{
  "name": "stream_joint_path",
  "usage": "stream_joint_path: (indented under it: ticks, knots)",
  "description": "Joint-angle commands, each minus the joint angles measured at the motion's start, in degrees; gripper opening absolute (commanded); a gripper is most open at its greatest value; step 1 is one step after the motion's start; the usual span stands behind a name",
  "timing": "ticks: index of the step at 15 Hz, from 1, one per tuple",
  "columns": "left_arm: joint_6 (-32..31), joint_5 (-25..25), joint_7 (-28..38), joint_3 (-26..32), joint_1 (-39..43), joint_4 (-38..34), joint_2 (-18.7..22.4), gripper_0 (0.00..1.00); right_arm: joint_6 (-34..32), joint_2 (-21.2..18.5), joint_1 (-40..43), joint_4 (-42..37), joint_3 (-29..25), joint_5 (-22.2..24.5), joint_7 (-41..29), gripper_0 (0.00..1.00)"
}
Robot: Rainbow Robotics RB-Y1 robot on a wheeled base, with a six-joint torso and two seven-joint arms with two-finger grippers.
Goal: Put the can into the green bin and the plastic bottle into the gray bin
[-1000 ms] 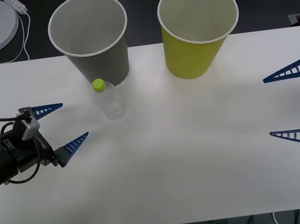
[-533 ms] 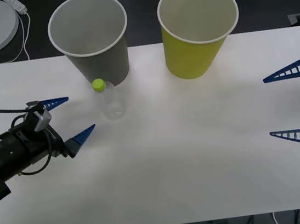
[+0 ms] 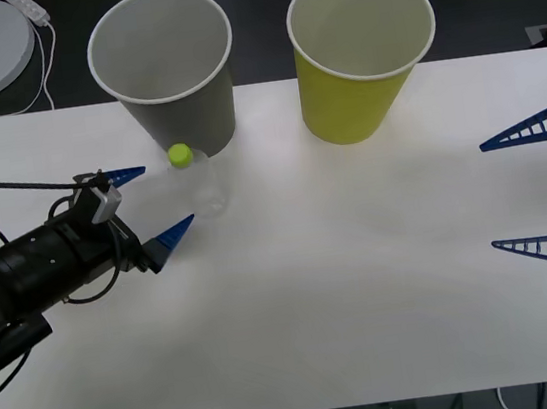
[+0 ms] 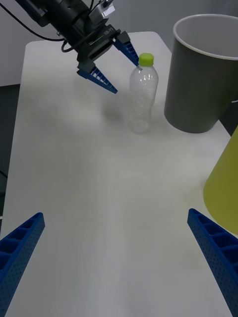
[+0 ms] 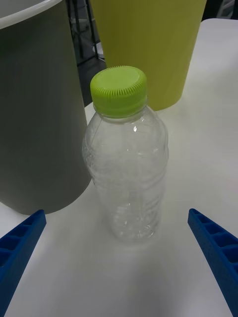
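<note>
White table (image 3: 365,283) before me — the plastic bottle (image 3: 201,186) stands upright just near of the gray bin (image 3: 167,72). My left hand (image 3: 155,202), fingers apart, is still short of it; light, crushable — grip mid-body gently.

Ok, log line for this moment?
left gripper open, nearing plastic bottle | bottle upright by gray bin | right gripper open, idle
</note>
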Motion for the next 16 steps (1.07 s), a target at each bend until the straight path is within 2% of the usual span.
stream_joint_path:
  ticks: [1,6,10,16]
  knots:
    - [1.54,-0.07,-0.05,-1.99,-2.08,1.94,-0.28,1.00,0.00,0.00,0.00,0.00,0.00,0.00,0.00,1.00]
    - [1.63,-0.16,0.03,-3.57,-5.95,5.37,-0.46,1.00,0.00,0.00,0.00,0.00,0.00,0.00,0.00,1.00]
    - [1.72,-3.41,0.91,-3.57,-6.74,5.55,-3.53,1.00,0.00,0.00,0.00,0.00,0.00,0.00,0.00,1.00]
    - [1.63,-6.75,2.32,-3.66,-7.79,5.55,-5.29,1.00,0.00,0.00,0.00,0.00,0.00,0.00,0.00,1.00]
